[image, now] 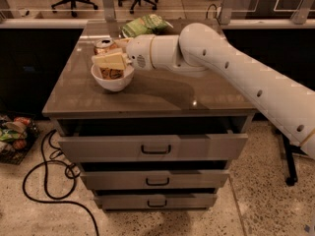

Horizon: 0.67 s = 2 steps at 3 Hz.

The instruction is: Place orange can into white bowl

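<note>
Low on the floor at the far left lies a heap of colourful packets (14, 134), and a black cable (47, 183) loops across the speckled floor beside it. Next comes the grey drawer cabinet (162, 92). Its top drawer (155, 147) stands slightly out, and two more drawers sit below it.

On the left part of the cabinet top sits the white bowl (112, 84). The orange can (104, 45) stands in it: the lower end is down inside the bowl and the silver top rises above the rim, leaning a little toward the back left. My gripper (109, 61) is right at the can's middle, above the bowl, and its pale end lies across the front of the can. I cannot tell whether my hold on the can is pressed closed or loosened.

Behind my wrist (147, 53), toward the back edge of the cabinet top, lies a green snack bag (143, 25). My wrist lies nearly level, pointing left. From there my arm (236, 75) bends at a thick white joint over the middle of the cabinet top, then slopes down and away to the right, out past the cabinet's right edge.
</note>
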Tool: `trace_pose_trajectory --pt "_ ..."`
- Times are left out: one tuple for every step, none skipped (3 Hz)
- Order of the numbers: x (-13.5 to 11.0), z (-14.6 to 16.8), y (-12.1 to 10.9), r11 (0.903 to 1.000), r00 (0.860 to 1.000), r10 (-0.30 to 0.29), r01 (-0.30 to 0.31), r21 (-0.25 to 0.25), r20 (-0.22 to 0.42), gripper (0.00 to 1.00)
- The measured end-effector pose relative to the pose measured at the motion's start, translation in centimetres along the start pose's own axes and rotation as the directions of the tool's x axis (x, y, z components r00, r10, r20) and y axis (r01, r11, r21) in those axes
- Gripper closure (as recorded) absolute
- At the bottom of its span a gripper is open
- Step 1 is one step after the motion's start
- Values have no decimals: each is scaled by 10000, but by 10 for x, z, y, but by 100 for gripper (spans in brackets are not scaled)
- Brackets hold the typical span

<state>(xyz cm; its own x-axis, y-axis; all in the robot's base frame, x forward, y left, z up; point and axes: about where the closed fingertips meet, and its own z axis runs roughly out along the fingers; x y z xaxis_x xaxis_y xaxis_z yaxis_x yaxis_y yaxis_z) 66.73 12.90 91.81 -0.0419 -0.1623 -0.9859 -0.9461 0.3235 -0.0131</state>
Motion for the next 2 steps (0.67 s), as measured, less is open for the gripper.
trace_pose_trajectory --pt "0 2 2 10000 10000 -4 4 -37 2 0" --pt "0 2 2 10000 10000 -4 4 -39 2 0"
